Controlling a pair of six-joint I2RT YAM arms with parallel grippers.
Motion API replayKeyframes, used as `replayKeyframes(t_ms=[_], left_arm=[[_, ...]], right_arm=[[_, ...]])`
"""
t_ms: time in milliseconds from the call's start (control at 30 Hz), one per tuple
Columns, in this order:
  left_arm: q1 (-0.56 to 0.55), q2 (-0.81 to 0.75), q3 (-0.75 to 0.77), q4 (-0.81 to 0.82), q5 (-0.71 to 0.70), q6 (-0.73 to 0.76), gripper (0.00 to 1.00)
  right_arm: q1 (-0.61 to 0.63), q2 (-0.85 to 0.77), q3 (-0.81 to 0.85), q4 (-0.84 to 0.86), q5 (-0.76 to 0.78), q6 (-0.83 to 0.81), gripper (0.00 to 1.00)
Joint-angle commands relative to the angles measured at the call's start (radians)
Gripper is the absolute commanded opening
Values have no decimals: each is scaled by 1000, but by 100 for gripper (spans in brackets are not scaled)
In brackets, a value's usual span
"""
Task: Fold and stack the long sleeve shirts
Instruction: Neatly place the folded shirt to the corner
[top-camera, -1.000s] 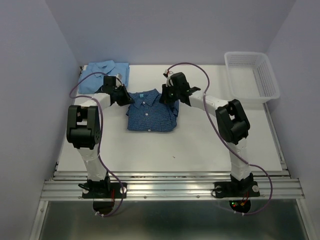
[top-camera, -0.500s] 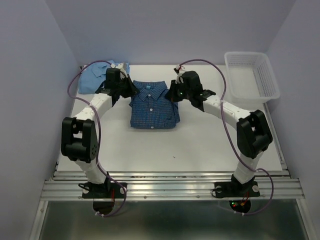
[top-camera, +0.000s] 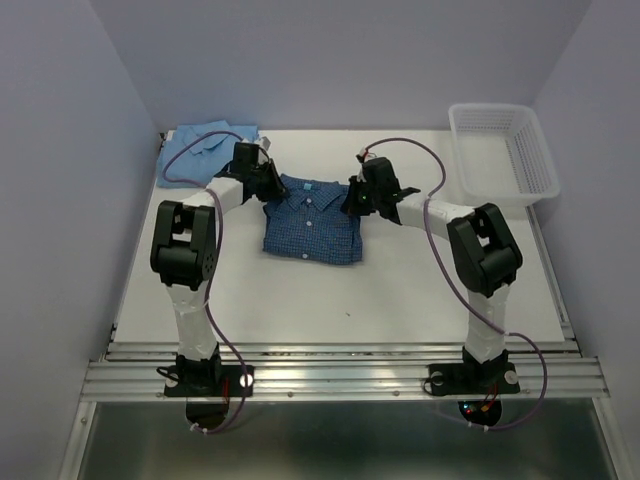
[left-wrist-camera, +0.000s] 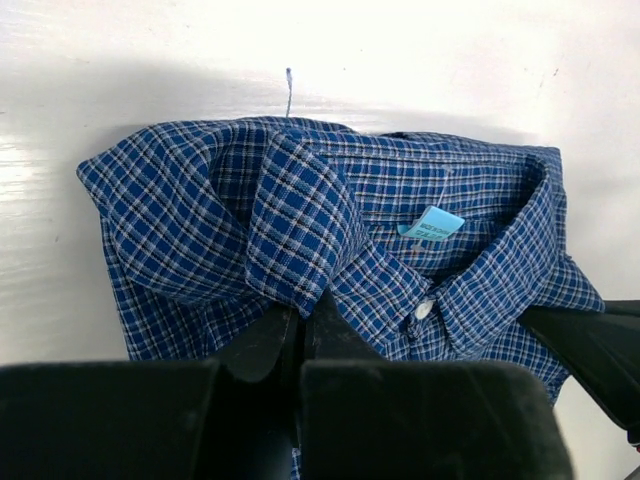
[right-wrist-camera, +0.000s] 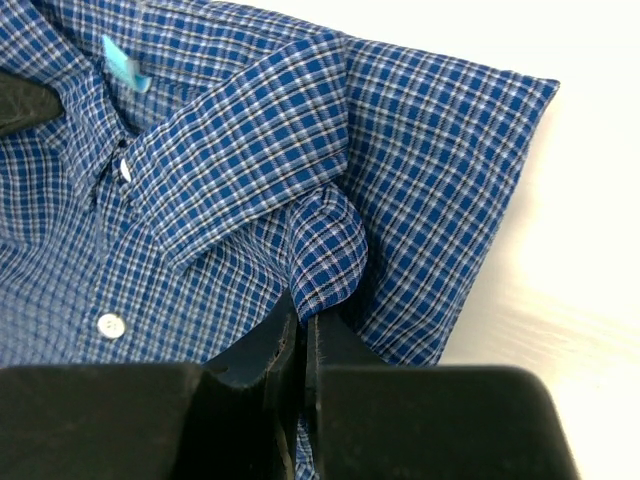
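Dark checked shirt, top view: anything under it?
Around the dark checked shirt only bare white table shows. The light blue shirt lies at the far left corner, not beneath it. What sits directly under the folded cloth is covered.

This looks like a robot laboratory cell, probably not a home. Plain pale walls (top-camera: 330, 60) close in the white table (top-camera: 400, 290) on three sides. The cabled left arm (top-camera: 183, 245) and right arm (top-camera: 487, 250) are bolted to an aluminium rail (top-camera: 340, 375) along its near edge.
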Motion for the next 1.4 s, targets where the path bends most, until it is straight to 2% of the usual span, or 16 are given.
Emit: replayKeyframes(t_ms=[0, 67, 100, 133, 267, 300, 367, 400, 433, 500, 533, 567, 733, 833, 1100, 1367], left_arm=[[24, 22, 70, 53, -57, 47, 13], [24, 33, 81, 47, -49, 53, 20], [24, 36, 89, 43, -45, 55, 28], [24, 32, 101, 38, -33, 61, 46], [24, -35, 110, -10, -6, 76, 70], [23, -55, 109, -22, 1, 81, 81], [23, -127, 92, -31, 6, 92, 87], [24, -153, 78, -31, 6, 96, 99], [23, -201, 46, -33, 3, 101, 99], [23, -238, 12, -49, -14, 119, 99], [24, -262, -23, -54, -13, 128, 99], [24, -270, -43, -59, -13, 134, 99], [26, -296, -218, 22, 159, 193, 99], [26, -283, -248, 69, 156, 193, 99], [24, -160, -176, 79, 170, 207, 99], [26, -5, -138, 50, 176, 222, 99]], right_arm=[[-34, 21, 31, -4, 155, -42, 1], [-34, 50, 43, -4, 145, -50, 3], [-43, 54, 59, -7, 135, -57, 6], [-43, 58, 66, -11, 122, -71, 20], [-43, 13, 91, -47, 122, -93, 36], [-43, -23, 94, -56, 122, -108, 41], [-43, -68, 91, -74, 122, -123, 48], [-43, -91, 83, -77, 105, -129, 53], [-43, -140, 61, -79, 76, -142, 64], [-43, -188, 30, -73, 50, -148, 77], [-43, -230, 13, -68, 27, -148, 93], [-43, -251, -21, -61, 19, -146, 100], [-43, -335, -94, -54, -13, -143, 100], [-43, -375, -130, -56, -38, -148, 100], [-43, -433, -176, -62, -69, -140, 100], [-43, -469, -196, -88, 51, -116, 100]])
